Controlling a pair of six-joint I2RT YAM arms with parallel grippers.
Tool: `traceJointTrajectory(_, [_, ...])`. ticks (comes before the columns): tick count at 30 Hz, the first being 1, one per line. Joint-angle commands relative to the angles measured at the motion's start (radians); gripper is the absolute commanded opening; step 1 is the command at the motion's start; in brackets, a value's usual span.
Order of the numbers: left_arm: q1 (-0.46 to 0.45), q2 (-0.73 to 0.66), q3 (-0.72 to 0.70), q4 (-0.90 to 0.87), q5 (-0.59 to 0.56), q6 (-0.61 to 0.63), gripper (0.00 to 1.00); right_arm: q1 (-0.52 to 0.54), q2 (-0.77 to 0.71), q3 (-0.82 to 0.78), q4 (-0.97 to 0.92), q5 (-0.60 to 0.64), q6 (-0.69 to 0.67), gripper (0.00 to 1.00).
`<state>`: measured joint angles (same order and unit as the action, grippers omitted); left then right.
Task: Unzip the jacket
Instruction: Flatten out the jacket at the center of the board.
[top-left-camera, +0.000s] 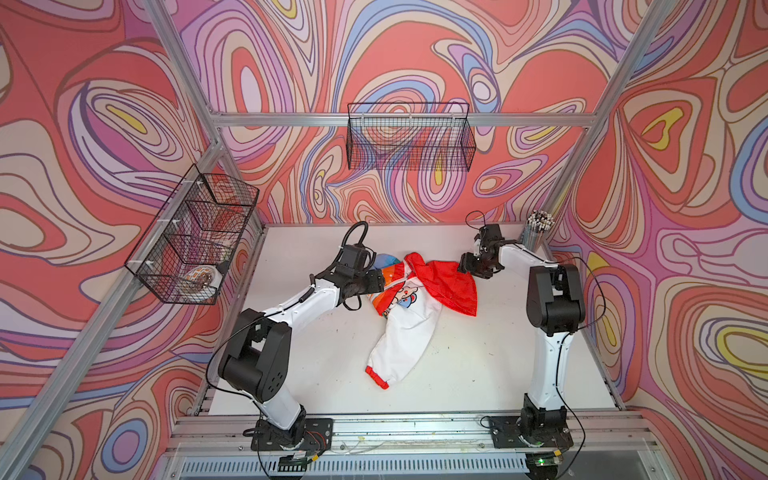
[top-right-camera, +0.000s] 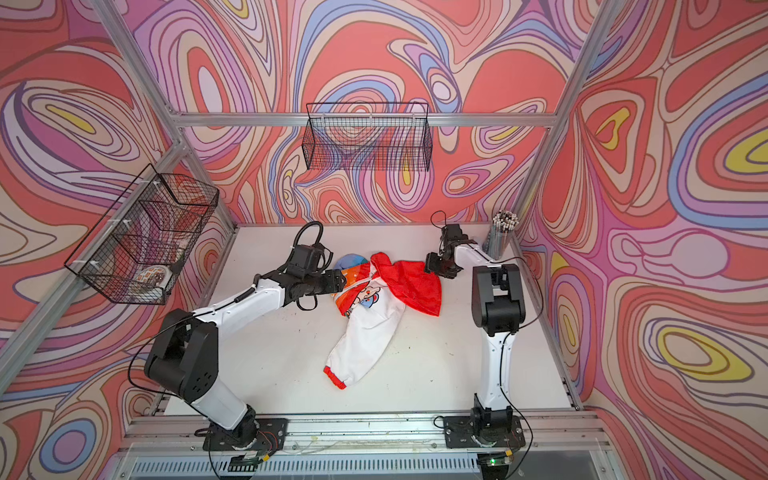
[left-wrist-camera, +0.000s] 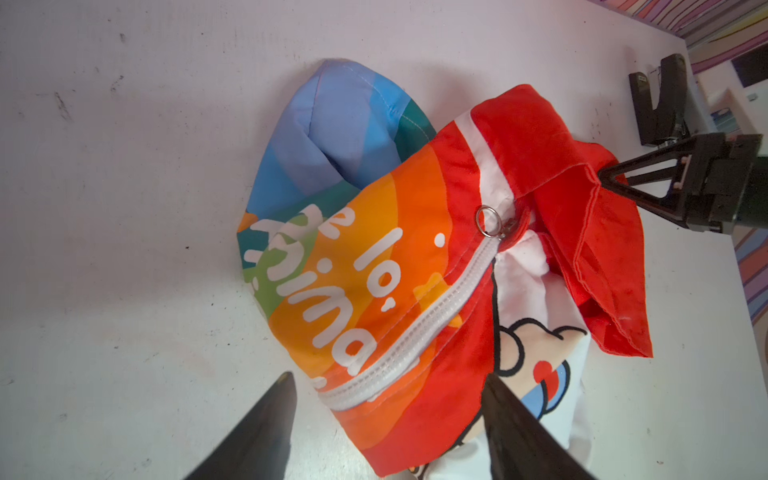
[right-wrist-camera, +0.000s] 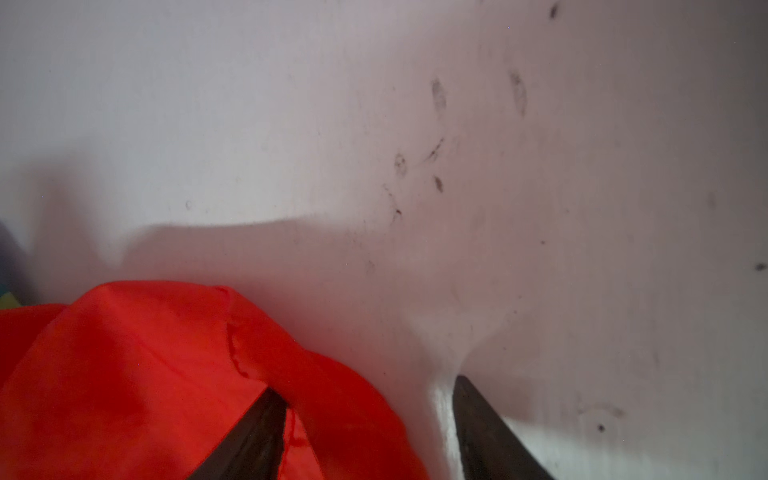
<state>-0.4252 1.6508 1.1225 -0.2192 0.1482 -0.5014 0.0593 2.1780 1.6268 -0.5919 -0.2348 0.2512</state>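
One thin, crumpled jacket (top-left-camera: 409, 316) lies mid-table (top-left-camera: 478, 365): smooth red hood (top-left-camera: 444, 282), rainbow-striped panel, white cartoon-printed sleeve (top-left-camera: 399, 353), and a white toothed zipper (left-wrist-camera: 415, 332) closed up to a metal ring pull (left-wrist-camera: 487, 221). The rounded white lettering is folded; only parts, such as "lo", read. The left gripper (left-wrist-camera: 388, 376) is spread, straddling the zipper's lower end and gripping nothing. The right gripper (right-wrist-camera: 365, 384) stands parted, with the hood's edge draped over one finger.

Overhead stereo, wrist close-ups; jacket (top-left-camera: 409, 332) shared
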Motion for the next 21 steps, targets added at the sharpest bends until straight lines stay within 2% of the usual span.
traceJointTrajectory(1, [0.006,0.014,0.018,0.001,0.005,-0.005,0.7,-0.003,0.041,0.022,-0.028,-0.04,-0.008,0.59])
traceJointTrajectory(4, [0.012,0.012,0.014,0.005,0.007,-0.007,0.7,-0.004,0.053,0.024,-0.027,-0.057,-0.003,0.52])
traceJointTrajectory(6, [0.019,0.01,0.008,0.009,0.009,-0.009,0.71,-0.003,0.058,0.022,-0.022,-0.08,0.002,0.43])
traceJointTrajectory(10, [0.041,0.004,-0.002,0.021,0.017,-0.018,0.73,-0.003,0.034,0.003,-0.006,-0.109,0.012,0.18])
traceJointTrajectory(13, [0.061,0.008,0.002,0.033,0.021,-0.019,0.75,-0.003,-0.039,-0.049,0.034,-0.13,0.029,0.0])
traceJointTrajectory(21, [0.077,0.116,0.099,0.021,0.085,0.02,0.77,-0.003,-0.342,-0.327,0.194,-0.17,0.099,0.0])
